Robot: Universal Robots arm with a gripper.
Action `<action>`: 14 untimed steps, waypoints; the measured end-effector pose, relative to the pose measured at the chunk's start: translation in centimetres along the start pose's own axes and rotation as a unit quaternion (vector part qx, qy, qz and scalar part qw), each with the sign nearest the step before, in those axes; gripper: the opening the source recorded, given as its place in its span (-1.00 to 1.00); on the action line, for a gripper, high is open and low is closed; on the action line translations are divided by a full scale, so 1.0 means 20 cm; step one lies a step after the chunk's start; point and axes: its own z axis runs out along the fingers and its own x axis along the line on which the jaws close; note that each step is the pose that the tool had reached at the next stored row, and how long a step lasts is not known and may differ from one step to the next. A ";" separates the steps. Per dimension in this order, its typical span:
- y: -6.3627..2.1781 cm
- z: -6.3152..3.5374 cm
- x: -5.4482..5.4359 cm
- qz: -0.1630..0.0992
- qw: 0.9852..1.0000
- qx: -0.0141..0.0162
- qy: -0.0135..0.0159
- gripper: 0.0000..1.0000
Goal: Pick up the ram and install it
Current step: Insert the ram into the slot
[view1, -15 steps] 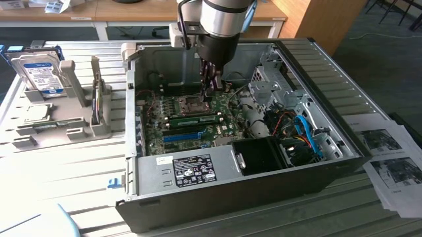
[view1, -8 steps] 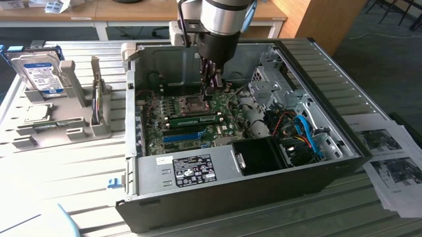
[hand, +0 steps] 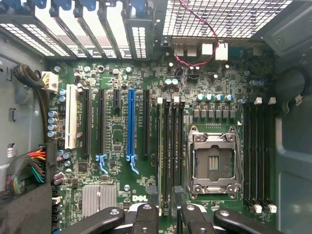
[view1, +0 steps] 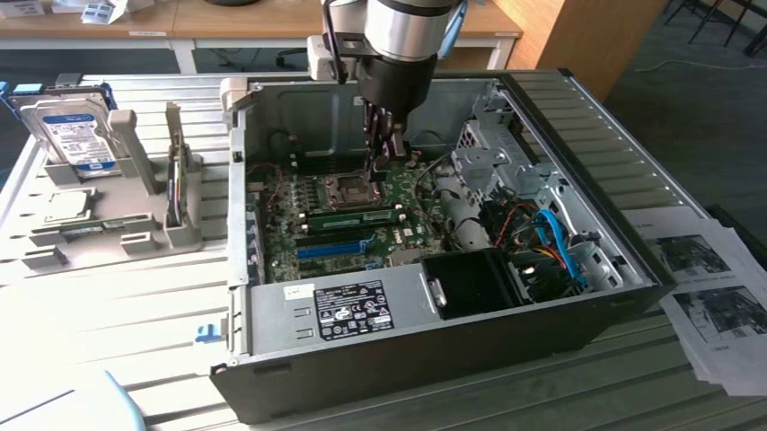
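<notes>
Where the end effector (hand: 165,207) hovers, the ram (hand: 160,146) sits slotted below

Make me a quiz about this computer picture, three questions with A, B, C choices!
1. Where is the gripper?
A) Far outside the case
B) Inside the computer case, over the motherboard
C) Under the case

2. What colour is the brightest long slot on the motherboard?
A) Red
B) Yellow
C) Blue

3. Is the computer case open?
A) Yes, its side is off
B) No, it is shut all round
C) It is wrapped in cloth

Answers:
1 B, the gripper hangs inside the case walls, over the green board.
2 C, the long slot is bright blue among the black ones.
3 A, the motherboard shows through the open side.
</notes>
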 end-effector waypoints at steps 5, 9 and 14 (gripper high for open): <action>0.000 -0.005 0.00 0.000 1.000 0.000 0.000 -0.51; 0.000 -0.005 0.00 0.000 1.000 0.000 0.000 -0.51; 0.000 -0.005 0.00 0.000 1.000 0.000 0.000 -0.51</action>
